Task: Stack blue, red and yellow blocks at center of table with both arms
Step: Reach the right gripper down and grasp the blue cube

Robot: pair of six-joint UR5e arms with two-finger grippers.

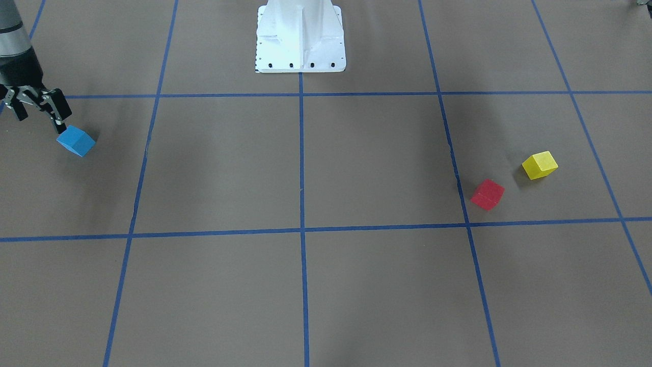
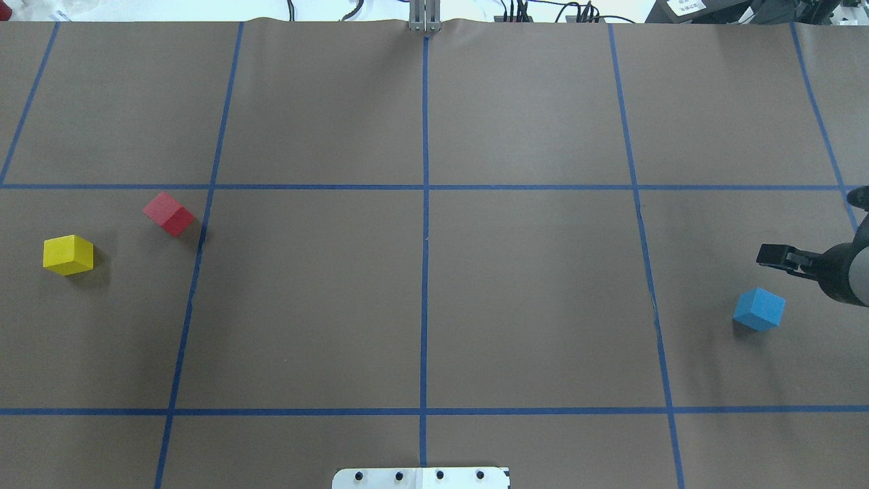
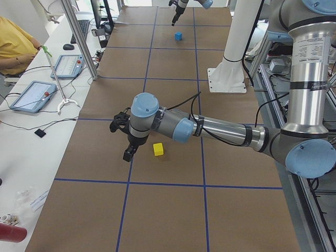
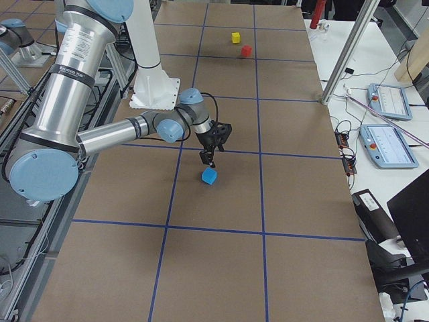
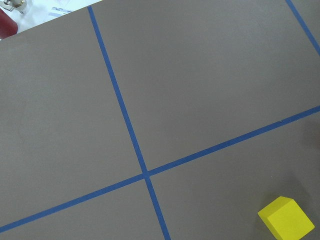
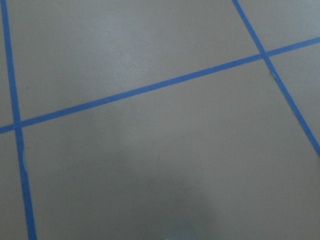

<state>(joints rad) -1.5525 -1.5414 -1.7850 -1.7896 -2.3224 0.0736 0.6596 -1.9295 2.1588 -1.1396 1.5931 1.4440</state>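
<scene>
Altogether three blocks dot the table (image 1: 356,168), one blue (image 1: 76,141), one red (image 1: 487,194), one yellow (image 1: 540,165); right jaws gape empty by blue, left jaws open and empty too.

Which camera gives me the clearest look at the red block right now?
Exterior front-facing: the red block sits large and unobstructed, apart from the yellow block. Overhead exterior shows it nearly as well. Exterior right shows it tiny and far. Exterior left and both wrist views don't show it.
</scene>
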